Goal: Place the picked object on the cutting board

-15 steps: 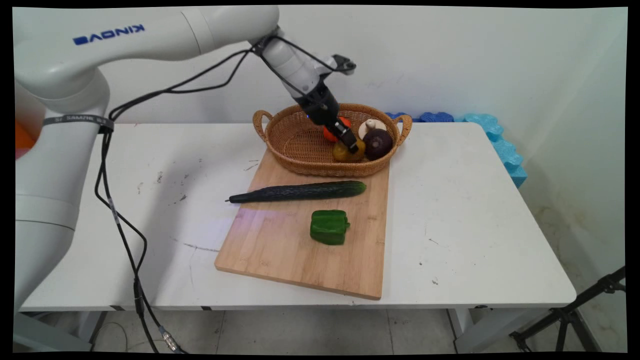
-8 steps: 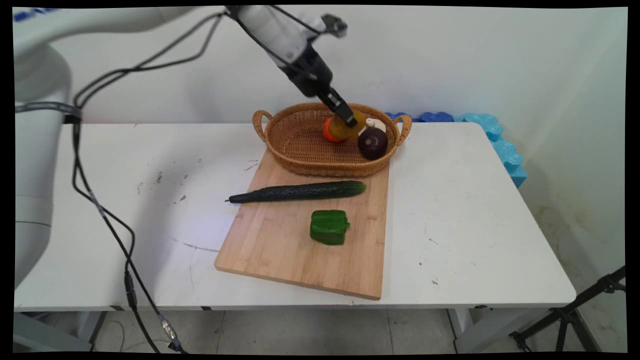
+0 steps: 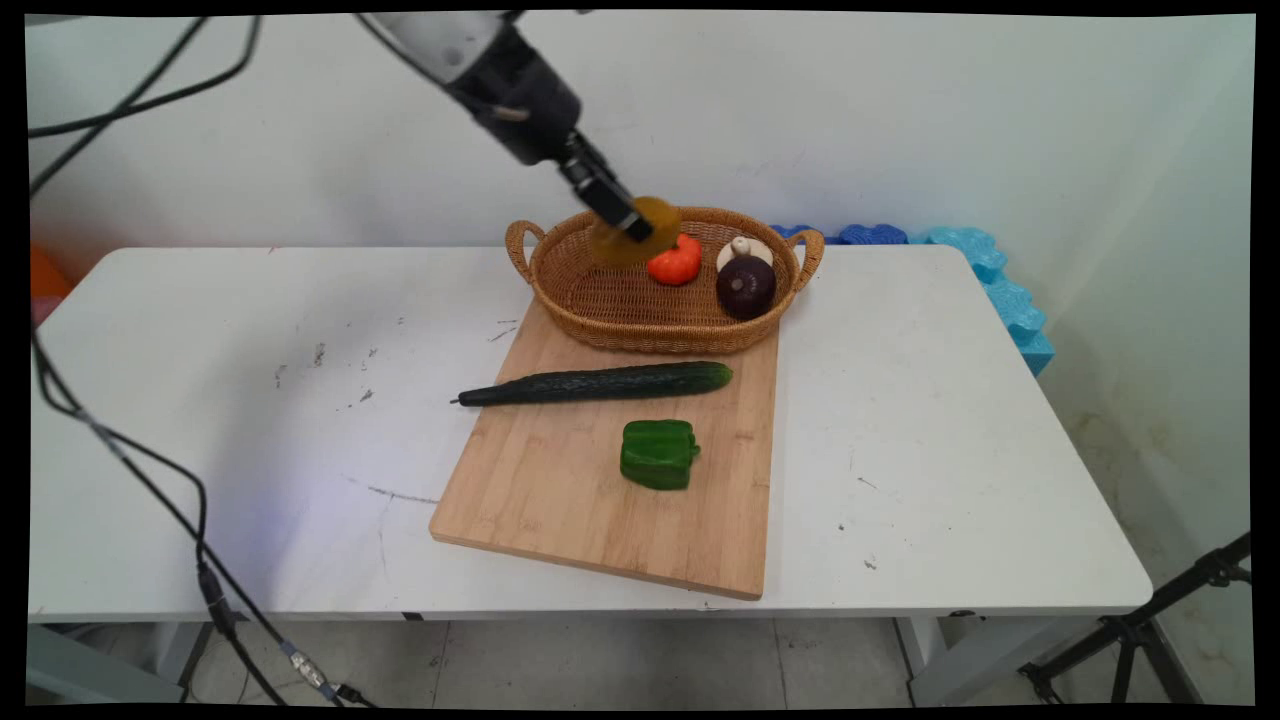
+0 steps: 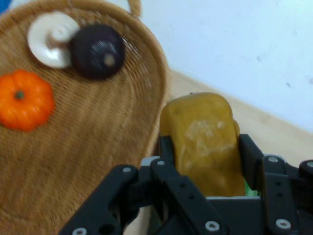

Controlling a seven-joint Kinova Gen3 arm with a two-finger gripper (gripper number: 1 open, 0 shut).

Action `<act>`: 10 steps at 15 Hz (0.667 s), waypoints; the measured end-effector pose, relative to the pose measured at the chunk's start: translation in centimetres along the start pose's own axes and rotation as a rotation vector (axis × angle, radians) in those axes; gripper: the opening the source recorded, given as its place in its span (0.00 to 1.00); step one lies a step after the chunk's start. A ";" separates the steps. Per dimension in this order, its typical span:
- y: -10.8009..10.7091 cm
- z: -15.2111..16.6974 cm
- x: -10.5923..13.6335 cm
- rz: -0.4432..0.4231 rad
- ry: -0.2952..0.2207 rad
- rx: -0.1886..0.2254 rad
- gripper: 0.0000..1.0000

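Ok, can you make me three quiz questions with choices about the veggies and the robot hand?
1. Where does the cucumber lie?
A in the basket
B across the cutting board
C on the floor

2. How many things sit in the basket?
A three
B one
C six

3. What is the gripper doing?
A hanging open
B squeezing the green pepper
C holding a yellow-brown potato

Answers: B, it rests on the board. A, pumpkin, mushroom, purple onion. C, fingers clamp it.
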 end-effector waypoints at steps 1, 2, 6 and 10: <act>0.6 -0.7 -1.0 0.010 -0.006 -0.009 0.00; 1.2 -1.5 -2.2 0.021 -0.016 -0.019 0.00; 3.0 -2.5 -7.9 0.057 -0.067 -0.052 0.00; 3.7 -1.3 -12.2 0.077 -0.101 -0.063 0.00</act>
